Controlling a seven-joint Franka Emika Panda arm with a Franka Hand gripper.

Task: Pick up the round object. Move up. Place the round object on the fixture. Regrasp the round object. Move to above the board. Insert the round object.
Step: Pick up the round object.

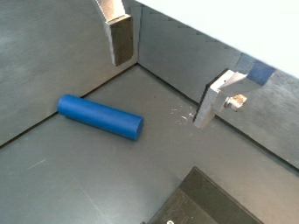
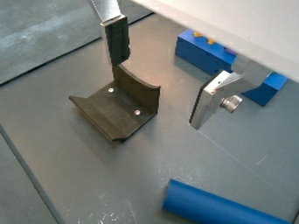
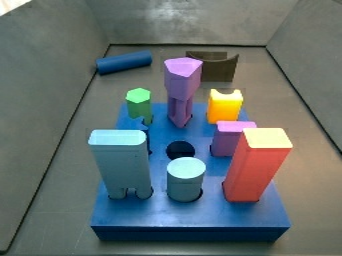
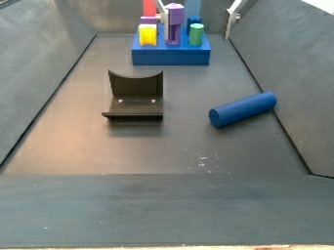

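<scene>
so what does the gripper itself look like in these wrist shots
In both wrist views the gripper shows two flat silver metal finger plates with dark pads on their inner faces. One finger carries a small round silver bolt or knob on its side. A pale, whitish body edge sits above them. No cables or markings are visible.

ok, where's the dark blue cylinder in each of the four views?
Wrist view: dark blue cylinder lying on the floor, open gripper above it.
Wrist view: only one end of the cylinder shows, near the fixture.
Side view: far left corner, behind the board.
Side view: right of centre, beside the fixture.
Shared landmark: the fixture.
</scene>
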